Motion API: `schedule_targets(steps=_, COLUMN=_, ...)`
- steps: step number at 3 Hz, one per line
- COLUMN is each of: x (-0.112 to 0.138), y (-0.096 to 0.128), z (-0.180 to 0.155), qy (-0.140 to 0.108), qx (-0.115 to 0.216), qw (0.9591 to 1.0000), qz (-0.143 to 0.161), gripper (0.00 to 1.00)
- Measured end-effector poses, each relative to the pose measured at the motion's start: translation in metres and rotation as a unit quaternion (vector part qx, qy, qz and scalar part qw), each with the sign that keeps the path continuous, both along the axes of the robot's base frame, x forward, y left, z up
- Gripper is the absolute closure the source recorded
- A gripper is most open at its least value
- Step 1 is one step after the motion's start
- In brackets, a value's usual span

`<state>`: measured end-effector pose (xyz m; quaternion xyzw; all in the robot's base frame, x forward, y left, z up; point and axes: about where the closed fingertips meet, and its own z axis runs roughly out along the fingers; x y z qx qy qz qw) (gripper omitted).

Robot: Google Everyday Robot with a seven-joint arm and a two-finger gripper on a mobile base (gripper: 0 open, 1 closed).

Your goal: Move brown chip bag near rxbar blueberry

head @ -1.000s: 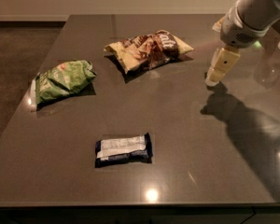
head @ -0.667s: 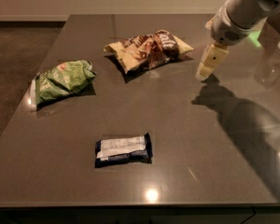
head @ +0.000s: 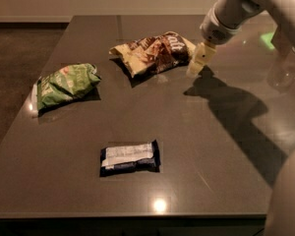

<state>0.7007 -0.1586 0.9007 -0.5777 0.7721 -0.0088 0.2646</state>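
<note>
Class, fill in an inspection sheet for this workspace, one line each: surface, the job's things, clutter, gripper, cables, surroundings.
Surface: dark grey table, glossy, showing light reflections and the arm's shadow.
Job's things: brown chip bag lies at the far middle; rxbar blueberry lies flat near the front edge, well apart from the bag.
Clutter: green chip bag on the left side of the table.
Gripper: gripper is low over the table beside the right end of the brown chip bag; whether it touches the bag cannot be told.
Cables: nothing seen.
Surroundings: dark floor to the left, pale wall behind the table.
</note>
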Motion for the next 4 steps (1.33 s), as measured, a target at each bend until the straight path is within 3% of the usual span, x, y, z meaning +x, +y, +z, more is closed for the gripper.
schedule_targets(steps=2, x=0.048, y=0.017, z=-0.016, qy=0.006, qx=-0.007, qw=0.9998, qz=-0.02, gripper=0.0)
schedule_targets(steps=3, x=0.061, y=0.02, z=-0.03, qy=0.016, qx=-0.016, qw=0.9994, qz=-0.028, gripper=0.0)
schedule_targets(steps=4, x=0.069, y=0.023, z=-0.036, qy=0.024, qx=-0.016, qw=0.9991, qz=-0.032, gripper=0.15)
